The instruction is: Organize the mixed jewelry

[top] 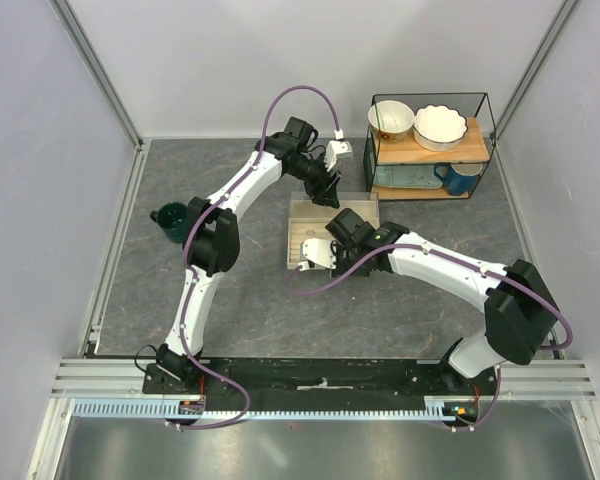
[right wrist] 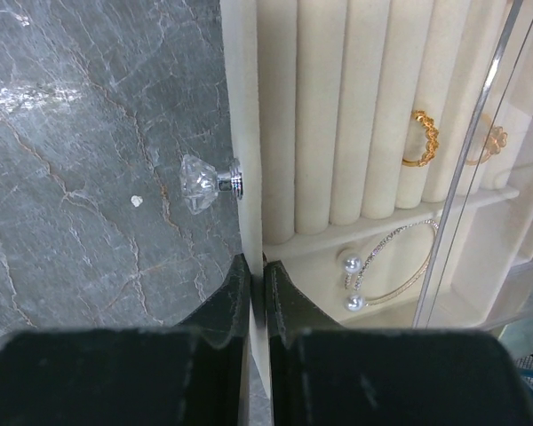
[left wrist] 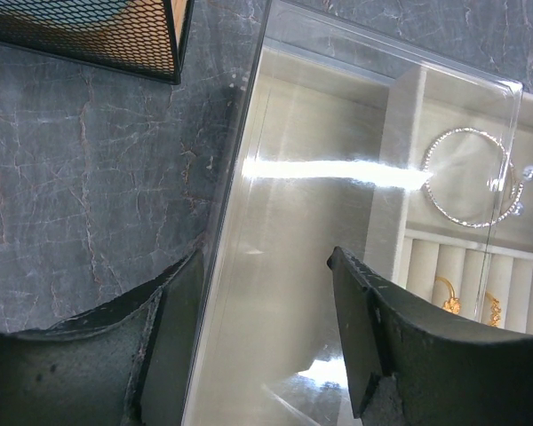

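Right gripper [right wrist: 256, 277] fills the bottom of its own view, jaws clenched on the thin front wall of the tray [right wrist: 240, 89]. Around it spreads the table [top: 250, 300], marbled grey, with a rack [top: 430, 150] at the back right, close to the work. At the table's centre, the tray sits partly under a clear case [left wrist: 329, 89]. Left gripper [left wrist: 266, 266] hangs over the case's edge with jaws spread wide. Whether either finger touches the case I cannot tell.

Inside the tray, the hoop [left wrist: 426, 191] lies flat in its own compartment beside the rolls [right wrist: 338, 106]. Two rings [right wrist: 419, 140] stand wedged between the rolls, one in the open, one under the case's edge. Smallest, the knob [right wrist: 202, 182] juts from the front wall just beside the pinch.

The grip looks like the weak point. A pinch on a thin padded wall, off to one side of the knob, could slip. It could also skew the tray so that it jams in the case. With the left jaws unclamped, the case may drag along with the tray. A jerk would likely slide the hoop about or tip the rings out from between the rolls.
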### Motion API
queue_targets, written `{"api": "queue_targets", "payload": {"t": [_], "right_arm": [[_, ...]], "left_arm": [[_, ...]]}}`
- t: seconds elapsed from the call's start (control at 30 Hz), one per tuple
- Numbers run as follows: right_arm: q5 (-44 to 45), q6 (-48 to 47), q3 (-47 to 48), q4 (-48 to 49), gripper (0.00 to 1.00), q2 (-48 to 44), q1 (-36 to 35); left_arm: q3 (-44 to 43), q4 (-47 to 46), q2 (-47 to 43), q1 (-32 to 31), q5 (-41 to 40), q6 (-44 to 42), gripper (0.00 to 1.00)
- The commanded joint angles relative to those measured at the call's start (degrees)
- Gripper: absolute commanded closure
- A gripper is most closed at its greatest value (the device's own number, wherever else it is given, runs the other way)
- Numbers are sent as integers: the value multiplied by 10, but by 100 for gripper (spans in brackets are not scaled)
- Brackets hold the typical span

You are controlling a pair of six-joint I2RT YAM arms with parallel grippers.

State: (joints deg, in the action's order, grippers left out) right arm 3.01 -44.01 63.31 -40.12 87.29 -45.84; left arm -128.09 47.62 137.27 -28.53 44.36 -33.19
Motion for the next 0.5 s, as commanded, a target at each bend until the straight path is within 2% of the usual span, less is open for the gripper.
{"api": "queue_targets", "payload": {"t": [0.0,0.2,0.47], "right_arm": [[48,-3,40,69,100,-7,8],[43,9,28,70,100,-16,8],[79,20,-35,149,100,-43,-3]], "left_arm": [[12,78,45,-20,-18,-26,37],[7,60,49,-21,-30,7,44],[1,56,53,-21,-31,23,45]]}}
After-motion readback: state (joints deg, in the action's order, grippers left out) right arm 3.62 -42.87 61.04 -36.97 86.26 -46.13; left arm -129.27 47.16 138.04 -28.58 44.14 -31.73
